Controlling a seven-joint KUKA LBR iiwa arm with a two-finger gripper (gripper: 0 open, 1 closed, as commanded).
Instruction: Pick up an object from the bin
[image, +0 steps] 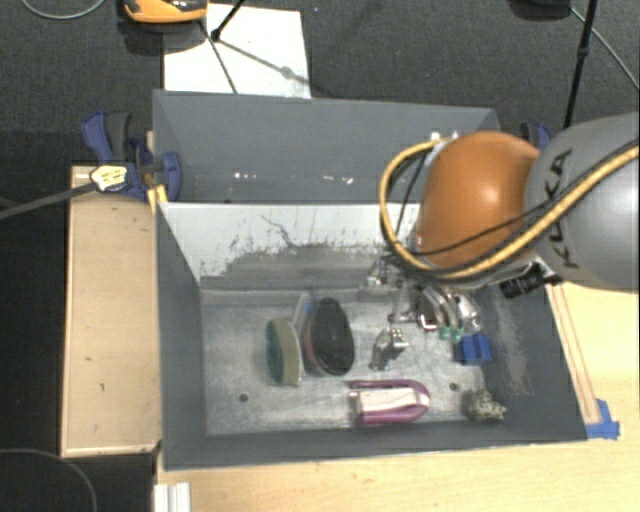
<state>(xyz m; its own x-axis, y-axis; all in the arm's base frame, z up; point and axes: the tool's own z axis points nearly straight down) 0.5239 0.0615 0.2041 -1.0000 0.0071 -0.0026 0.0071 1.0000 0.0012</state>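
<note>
Setting: robotics lab. Evidence: grey KUKA-branded arm (590, 215) with orange wrist cover (475, 190) and looped cables (390, 200); scuffed grey metal bin (300, 150); loose cable (60, 203) across dark floor (50, 70).

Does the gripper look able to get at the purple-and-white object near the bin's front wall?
Probably yes. The gripper hangs close by the purple-and-white object, which lies uncovered on the bin floor. The dark oval brush lies apart, to one side.

Arm (590, 200): cut off at right edge. Blue item (474, 349): half hidden behind it, kind unclear. Mottled lump (484, 405), front right corner: too small to identify.
</note>
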